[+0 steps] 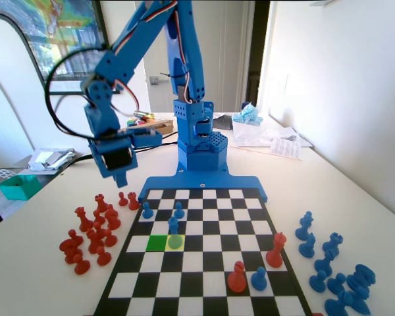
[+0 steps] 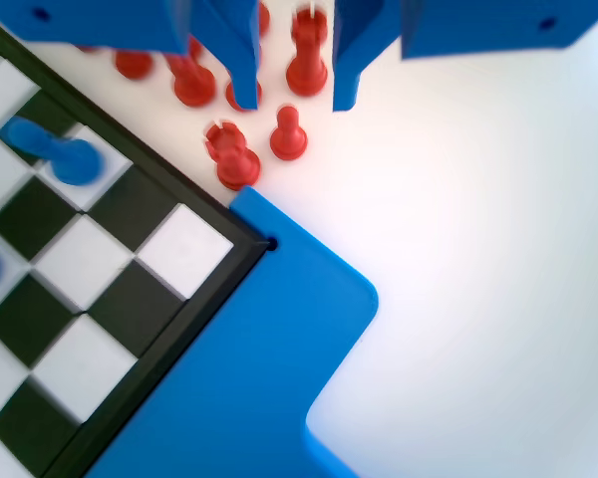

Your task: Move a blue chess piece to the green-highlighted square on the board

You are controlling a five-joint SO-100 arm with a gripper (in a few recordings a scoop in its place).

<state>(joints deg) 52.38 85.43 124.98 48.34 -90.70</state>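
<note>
The green-highlighted square [image 1: 157, 243] lies on the board [image 1: 204, 263] in its left half, with nothing on it. A blue pawn [image 1: 174, 230] stands on the yellow square [image 1: 176, 245] just right of it. Two more blue pawns [image 1: 147, 210] [image 1: 178, 210] stand two rows further back. My gripper [image 1: 120, 176] hangs low over the table, left of the board's far left corner. In the wrist view the gripper [image 2: 295, 98] is open and holds nothing. Red pieces [image 2: 308, 65] stand close to its jaws. A blurred blue pawn [image 2: 58, 152] stands near the board's corner.
A cluster of red pieces [image 1: 92, 230] stands on the table left of the board, several blue pieces [image 1: 336, 270] to its right. On the near rows stand two red pieces [image 1: 237, 277] [image 1: 275, 250] and a blue pawn [image 1: 259, 279]. A teal box [image 1: 20, 187] sits far left.
</note>
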